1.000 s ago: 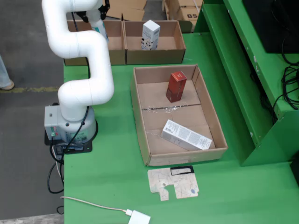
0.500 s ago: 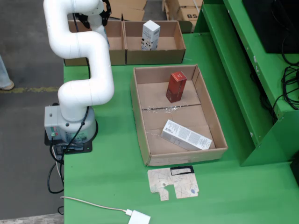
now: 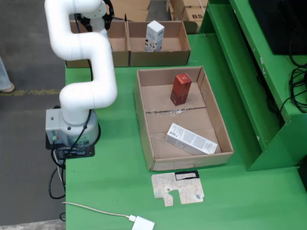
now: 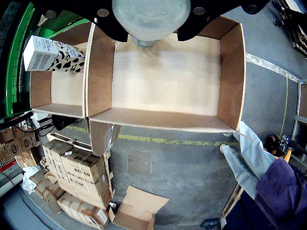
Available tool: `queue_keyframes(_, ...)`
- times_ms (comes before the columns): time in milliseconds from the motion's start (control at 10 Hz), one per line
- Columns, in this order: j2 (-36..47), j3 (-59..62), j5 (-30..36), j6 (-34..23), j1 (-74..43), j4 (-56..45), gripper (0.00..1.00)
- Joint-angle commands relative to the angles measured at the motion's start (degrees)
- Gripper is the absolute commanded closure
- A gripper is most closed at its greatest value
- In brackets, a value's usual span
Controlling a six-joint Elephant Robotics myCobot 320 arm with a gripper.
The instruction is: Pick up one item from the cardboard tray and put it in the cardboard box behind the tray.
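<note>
Green table (image 3: 115, 191) carries a cardboard tray (image 3: 144, 120) at centre of the fixed view, with two cardboard boxes side by side behind it. Tray holds a red box (image 3: 181, 88) standing upright toward the back and a white box (image 3: 191, 139) lying flat toward the front. Right-hand box (image 3: 158, 56) contains an upright white carton (image 3: 154, 35) with black patches. White arm (image 3: 81, 57) reaches over the left-hand box (image 3: 117, 50). Gripper-mounted view looks down into this box (image 4: 230, 72); a pale round bottle (image 4: 149, 18) sits against the black gripper (image 4: 148, 26) at the top edge. Cannot tell whether the jaws clamp it. Flat cardboard scrap (image 3: 177, 188) lies in front of the tray.
</note>
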Motion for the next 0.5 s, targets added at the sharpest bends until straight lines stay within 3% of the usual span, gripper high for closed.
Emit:
queue_keyframes(0,0.56,1.49,-0.22,0.36,-0.34,-0.38,1.0)
queue_keyframes(400,-0.71,1.49,-0.04,1.41,-0.46,-3.36,1.0)
